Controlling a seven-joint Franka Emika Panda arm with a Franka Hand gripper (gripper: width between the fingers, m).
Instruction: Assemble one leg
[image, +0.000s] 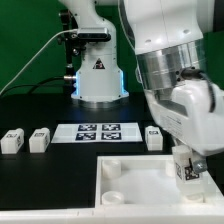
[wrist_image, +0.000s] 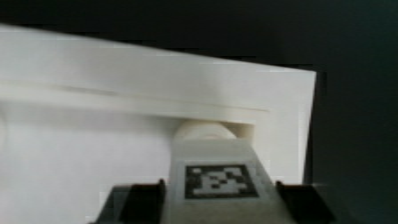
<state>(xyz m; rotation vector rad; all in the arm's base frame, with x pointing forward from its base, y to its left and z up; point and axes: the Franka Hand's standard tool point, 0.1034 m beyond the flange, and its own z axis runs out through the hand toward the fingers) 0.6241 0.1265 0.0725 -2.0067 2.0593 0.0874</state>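
My gripper (image: 186, 168) is shut on one leg (image: 184, 166), a small white block with a black-and-white tag, held upright over the right part of the large white square panel (image: 145, 182). In the wrist view the leg (wrist_image: 217, 160) sits between the dark fingers (wrist_image: 143, 203) of my gripper (wrist_image: 217, 207), its far end over the panel (wrist_image: 107, 120) near the panel's edge. I cannot tell whether it touches the panel. Three more legs lie on the black table: two at the exterior view's left (image: 12, 140) (image: 39, 139) and one right of the middle (image: 153, 137).
The marker board (image: 97, 131) lies flat behind the panel. The arm's white base (image: 98, 75) stands at the back with cables. Round corner sockets (image: 111, 171) show on the panel's left side.
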